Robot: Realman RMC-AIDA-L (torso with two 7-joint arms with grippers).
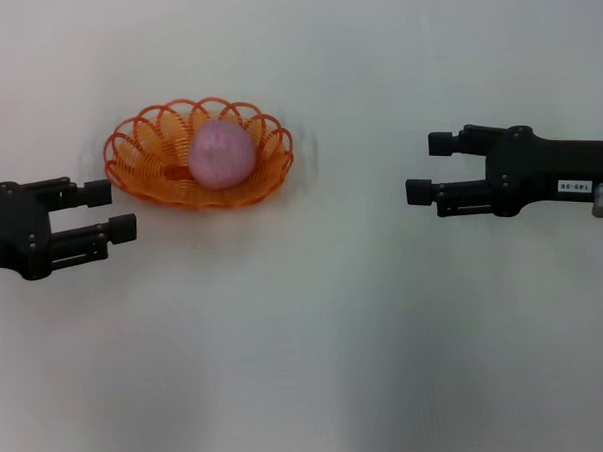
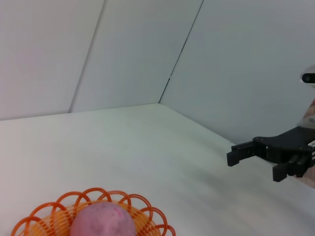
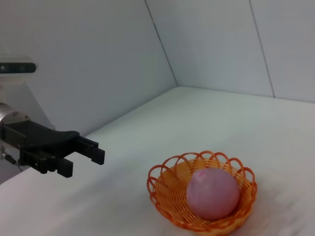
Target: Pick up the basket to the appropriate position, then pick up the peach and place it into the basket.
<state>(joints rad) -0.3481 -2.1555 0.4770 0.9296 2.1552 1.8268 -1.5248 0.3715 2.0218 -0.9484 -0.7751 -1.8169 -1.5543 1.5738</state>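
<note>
Already lying inside the oval orange wire basket with the scalloped looped rim (image 1: pixel 134 166): the round, dusty pink-mauve peach with matte mottled skin (image 1: pixel 223 154), a little toward the robot's right of the bowl's centre and rising above the rim. Standing on the plain white tabletop (image 1: pixel 307 336), that basket, in the far left part of the work area, long axis running side to side across the head view. Just beside its near-left end: the black two-fingered left gripper (image 1: pixel 117 211), fingers spread apart and holding nothing, tips aimed rightward and slightly forward, toward the rim but clear of it. Well apart on the other side: the black right gripper (image 1: pixel 431 168), likewise spread wide and empty, fingers pointing left at the basket across a broad stretch of bare table. Much nearer, then, the left arm; from its claw the basket lies forward and a touch to the right, the closest coil of rim almost in line with the upper finger. Judging from this layout alone, both parts of the task seem complete, with nothing left to lift. Confirmed in the right wrist view: peach (image 3: pixel 212 193) settled low in the basket (image 3: pixel 162 183), and the left gripper (image 3: pixel 84 158) off to one side, clear of the rim.
</note>
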